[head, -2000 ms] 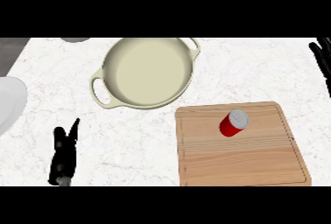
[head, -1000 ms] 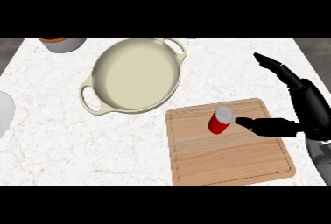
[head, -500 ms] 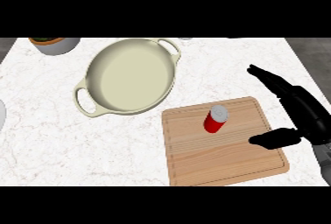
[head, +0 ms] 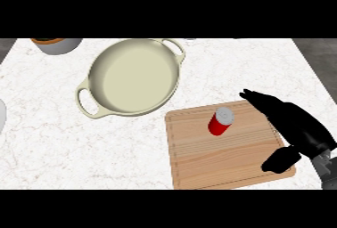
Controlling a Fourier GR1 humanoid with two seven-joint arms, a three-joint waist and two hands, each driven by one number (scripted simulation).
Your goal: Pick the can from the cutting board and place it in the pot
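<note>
- Can [head: 221,121] — red body, silver top — stands upright on the cutting board [head: 223,162], in the board's upper middle part, nothing touching it.
- Cutting board is pale wood with a groove running just inside its edges; it lies slightly turned on the counter [head: 46,147], in the lower right of the head view.
- Right hand [head: 289,122] comes in from the right edge and hangs over the board's right side, to the right of the can and apart from it.
- Its fingers [head: 256,99] are stretched out fairly straight, tips pointing up and left, past the board's upper right corner; the thumb [head: 280,161] is spread well away from them, down over the board's lower right part. So the hand is wide and holds nothing.
- Pot [head: 105,113] — cream, oval, with 2 loop handles — sits up and to the left of the board, close to the board's upper left corner but not on it. Its inside shows only a bare, pale bottom.
- Grey bowl [head: 60,44] with something brown-orange in it sits at the counter's top left, cut by the view's upper edge.
- Pale rounded rim [head: 2,116] of some dish shows at the left edge; what it is cannot be told.
- Counter is white marble with faint veins.
- Left hand does not show in the view.
</note>
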